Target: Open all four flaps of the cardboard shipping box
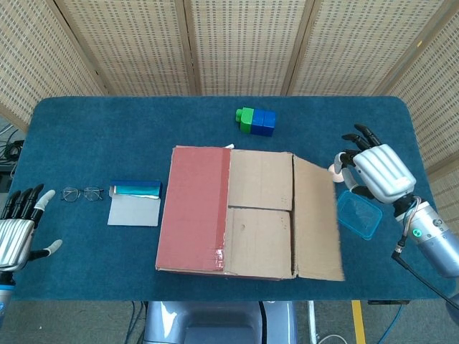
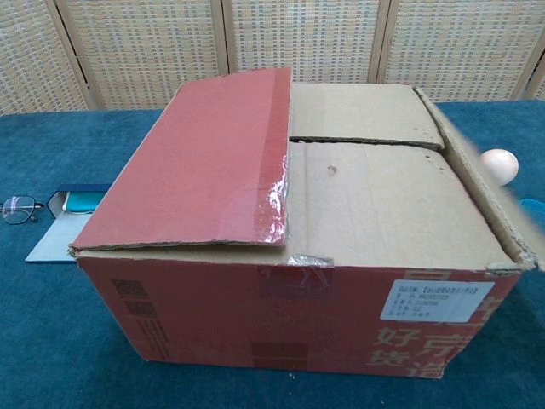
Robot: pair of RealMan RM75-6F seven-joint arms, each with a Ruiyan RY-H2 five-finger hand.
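The cardboard box (image 1: 244, 215) sits mid-table. Its red left flap (image 1: 193, 208) lies closed over the top, and in the chest view the same red flap (image 2: 204, 162) slopes up slightly. Two brown inner flaps (image 1: 259, 179) (image 1: 257, 244) lie flat and closed. The right flap (image 1: 317, 218) is folded outward past the box's side, blurred in the chest view (image 2: 485, 192). My right hand (image 1: 376, 172) hovers just right of that flap, fingers spread, holding nothing; an egg on the table shows in the chest view. At the table's left edge my left hand (image 1: 18, 229) is open, far from the box.
Green and blue blocks (image 1: 256, 122) stand behind the box. A clear blue container (image 1: 357, 215) lies under my right hand. Glasses (image 1: 82, 193) and a blue case on a grey pad (image 1: 135, 203) lie left of the box; both show in the chest view (image 2: 64, 213).
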